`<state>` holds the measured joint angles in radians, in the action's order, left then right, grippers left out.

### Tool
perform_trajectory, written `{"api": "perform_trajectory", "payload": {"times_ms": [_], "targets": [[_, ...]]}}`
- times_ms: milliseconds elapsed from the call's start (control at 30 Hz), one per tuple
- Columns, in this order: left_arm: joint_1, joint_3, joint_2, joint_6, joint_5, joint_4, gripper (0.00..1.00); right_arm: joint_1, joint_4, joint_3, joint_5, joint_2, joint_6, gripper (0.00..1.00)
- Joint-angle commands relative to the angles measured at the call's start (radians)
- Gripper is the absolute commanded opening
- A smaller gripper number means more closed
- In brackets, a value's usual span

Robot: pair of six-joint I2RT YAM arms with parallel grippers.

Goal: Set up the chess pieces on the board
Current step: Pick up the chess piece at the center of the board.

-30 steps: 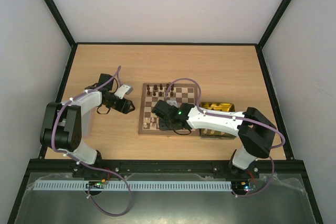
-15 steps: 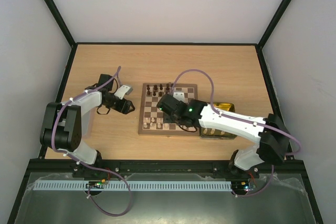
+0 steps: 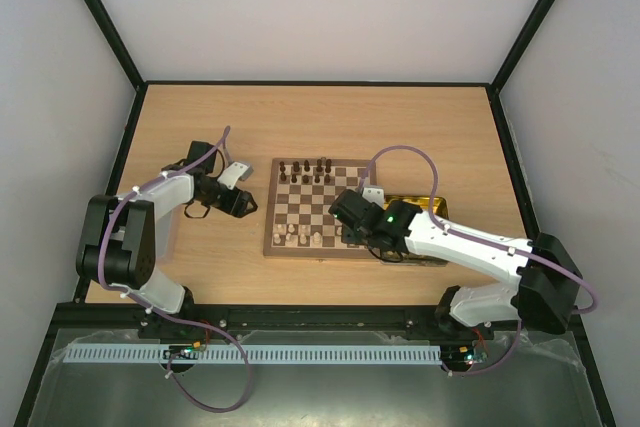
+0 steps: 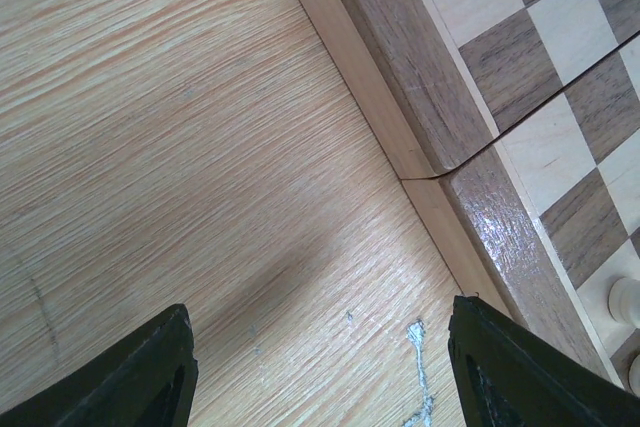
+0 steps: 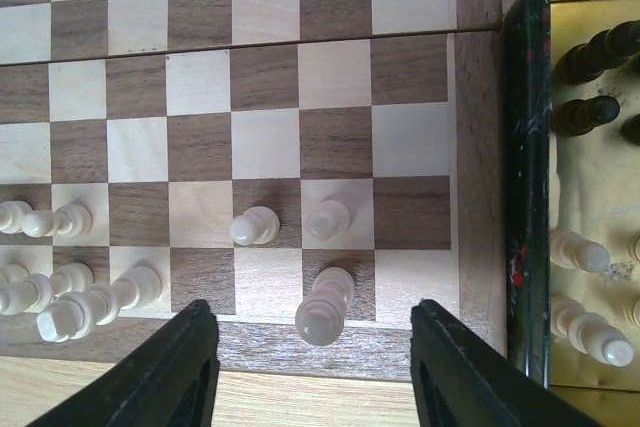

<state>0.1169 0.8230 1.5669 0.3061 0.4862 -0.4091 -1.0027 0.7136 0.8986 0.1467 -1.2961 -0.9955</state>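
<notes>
The board (image 3: 300, 202) lies mid-table, with dark chess pieces (image 3: 303, 168) along its far rows and cream pieces (image 3: 298, 238) along its near rows. My right gripper (image 3: 349, 223) hovers open and empty over the board's near right corner. In the right wrist view its fingers (image 5: 170, 372) straddle a tall cream piece (image 5: 325, 309) standing free on the near row, with two cream pawns (image 5: 256, 225) just beyond it. My left gripper (image 3: 243, 203) is open and empty over bare table, beside the board's left border (image 4: 440, 117).
The gold tray (image 3: 420, 203) sits against the board's right edge, largely under my right arm. In the right wrist view it (image 5: 525, 147) holds dark pieces (image 5: 590, 57) and cream pieces (image 5: 585, 332). Black frame rails edge the table.
My right arm has swung from the board's near left part across to its near right corner, next to the gold tray. The left arm has not moved.
</notes>
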Motion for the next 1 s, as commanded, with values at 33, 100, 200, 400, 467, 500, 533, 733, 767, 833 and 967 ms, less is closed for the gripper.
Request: {"api": "perform_trajectory", "payload": {"times_ms": [33,100,200,400,467,500,533,733,767,833,967], "targets": [[-0.006,-0.004,0.003,0.005,0.015,-0.007,0.70,0.008,0.008,0.000,0.009,0.001,0.000,0.51],[-0.006,-0.004,0.001,0.004,0.015,-0.007,0.70,0.012,0.004,-0.002,0.006,-0.007,0.007,0.50],[-0.006,-0.004,0.002,0.004,0.013,-0.007,0.70,0.020,-0.013,-0.021,-0.005,-0.014,0.011,0.47],[-0.006,-0.005,0.007,0.002,0.011,-0.004,0.70,0.031,-0.049,-0.045,-0.030,-0.025,0.018,0.43],[-0.006,-0.005,0.007,0.003,0.011,-0.003,0.70,0.032,-0.057,-0.047,-0.034,-0.031,0.021,0.43],[-0.007,-0.005,0.008,0.002,0.011,-0.001,0.70,0.033,-0.060,-0.048,-0.035,-0.037,0.024,0.43],[-0.007,-0.004,0.008,0.003,0.009,-0.002,0.70,0.033,-0.063,-0.048,-0.037,-0.040,0.026,0.43],[-0.006,-0.007,0.007,0.001,0.006,-0.001,0.70,0.036,-0.086,-0.048,-0.047,-0.062,0.033,0.39],[-0.008,-0.007,0.008,0.001,0.006,-0.001,0.70,0.035,-0.086,-0.049,-0.047,-0.065,0.034,0.37],[-0.008,-0.007,0.007,0.001,0.008,-0.001,0.70,0.036,-0.091,-0.051,-0.051,-0.068,0.035,0.36],[-0.009,-0.007,0.008,0.001,0.006,0.000,0.70,0.039,-0.096,-0.058,-0.051,-0.065,0.032,0.33]]}}
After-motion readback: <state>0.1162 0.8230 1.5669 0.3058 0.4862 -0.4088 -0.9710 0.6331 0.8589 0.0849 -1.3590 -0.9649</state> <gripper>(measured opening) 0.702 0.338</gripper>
